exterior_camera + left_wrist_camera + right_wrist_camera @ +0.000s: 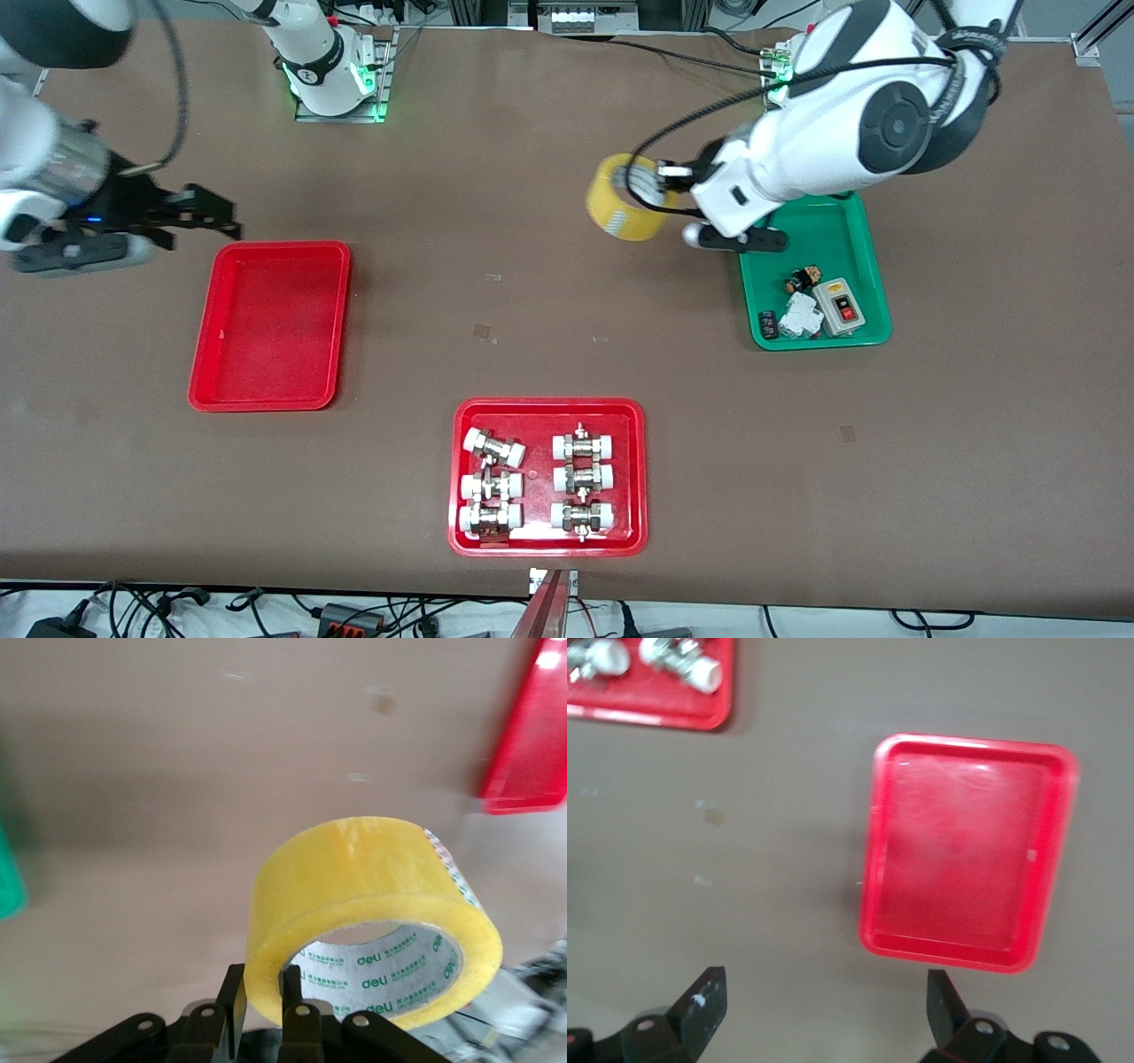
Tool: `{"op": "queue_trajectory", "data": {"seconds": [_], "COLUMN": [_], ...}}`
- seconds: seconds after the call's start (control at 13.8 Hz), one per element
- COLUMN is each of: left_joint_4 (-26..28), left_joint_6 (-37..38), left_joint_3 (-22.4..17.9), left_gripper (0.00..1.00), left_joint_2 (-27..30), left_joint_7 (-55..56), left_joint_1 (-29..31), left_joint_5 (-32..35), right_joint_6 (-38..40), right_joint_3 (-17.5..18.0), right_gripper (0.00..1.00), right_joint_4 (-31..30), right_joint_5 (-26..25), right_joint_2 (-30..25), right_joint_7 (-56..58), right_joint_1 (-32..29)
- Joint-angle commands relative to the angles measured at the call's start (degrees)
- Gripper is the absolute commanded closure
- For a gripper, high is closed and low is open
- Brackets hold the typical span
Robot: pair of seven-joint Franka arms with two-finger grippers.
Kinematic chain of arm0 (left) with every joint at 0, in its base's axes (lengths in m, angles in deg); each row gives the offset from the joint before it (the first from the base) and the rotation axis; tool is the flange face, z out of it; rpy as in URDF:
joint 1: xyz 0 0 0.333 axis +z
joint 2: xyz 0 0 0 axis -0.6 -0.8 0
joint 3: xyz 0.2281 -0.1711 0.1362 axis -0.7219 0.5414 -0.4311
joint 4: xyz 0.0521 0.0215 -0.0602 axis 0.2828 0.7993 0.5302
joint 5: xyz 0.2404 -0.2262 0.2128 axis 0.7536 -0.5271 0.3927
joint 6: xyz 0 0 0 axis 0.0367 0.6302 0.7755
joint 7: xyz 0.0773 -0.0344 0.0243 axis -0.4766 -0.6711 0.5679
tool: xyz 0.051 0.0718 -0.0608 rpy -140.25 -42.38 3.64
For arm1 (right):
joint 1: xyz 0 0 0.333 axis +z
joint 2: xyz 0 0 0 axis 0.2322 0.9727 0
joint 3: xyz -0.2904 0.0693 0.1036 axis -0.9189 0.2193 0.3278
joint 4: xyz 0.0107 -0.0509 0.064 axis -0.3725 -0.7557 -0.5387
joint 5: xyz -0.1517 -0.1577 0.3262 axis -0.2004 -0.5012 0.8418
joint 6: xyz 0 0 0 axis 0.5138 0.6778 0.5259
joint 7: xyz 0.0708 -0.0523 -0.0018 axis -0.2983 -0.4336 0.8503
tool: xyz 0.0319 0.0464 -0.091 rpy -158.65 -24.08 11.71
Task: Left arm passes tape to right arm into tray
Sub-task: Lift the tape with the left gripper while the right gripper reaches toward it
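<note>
Gripping "deli"-printed tape point(372, 921), left gripper point(260, 1003) hangs above table point(532, 310).

One roll of tape point(625, 209), two red trays point(270, 326) point(548, 412), one green tray point(842, 237), six metal fittings point(493, 447), two grippers point(663, 184) point(213, 220).

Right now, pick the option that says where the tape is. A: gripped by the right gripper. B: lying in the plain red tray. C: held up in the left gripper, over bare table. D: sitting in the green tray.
C: the left gripper is shut on the wall of the tape, holding it over bare table beside the green tray; the plain red tray holds nothing, and the right gripper is open.
</note>
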Motion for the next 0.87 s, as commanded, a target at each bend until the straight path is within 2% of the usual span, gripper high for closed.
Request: {"op": "queue_trajectory", "data": {"seconds": [0.0,0.07,0.22,0.44,0.8], "left_joint_4": [-12.2,-12.5,-12.6,-12.5,-12.5], "left_joint_6": [-2.3,-6.9,-14.4,-20.2,-20.3], "left_joint_3": [0.2,0.2,0.2,0.2,0.1], "left_gripper": [1.0,1.0,1.0,1.0,1.0], "left_joint_2": [-10.4,-11.3,-12.5,-13.2,-13.1], "left_joint_7": [4.4,4.4,4.4,4.5,4.4], "left_joint_1": [-3.2,-3.6,-5.6,-7.3,-7.2], "left_joint_5": [-6.2,-9.2,-15.6,-20.2,-20.5], "right_joint_6": [1.0,1.0,-0.5,-2.4,-3.2], "right_joint_3": [-0.1,-0.1,-0.1,-0.1,-0.1], "right_gripper": [0.0,0.0,0.0,0.0,0.0], "right_joint_4": [0.7,0.7,0.9,1.3,6.6], "right_joint_5": [7.8,12.5,18.3,32.2,39.4], "right_joint_2": [0.4,0.6,1.5,4.2,6.7], "right_joint_7": [0.2,0.1,0.1,0.5,-0.4], "right_joint_1": [4.3,5.3,7.5,8.3,9.1]}}
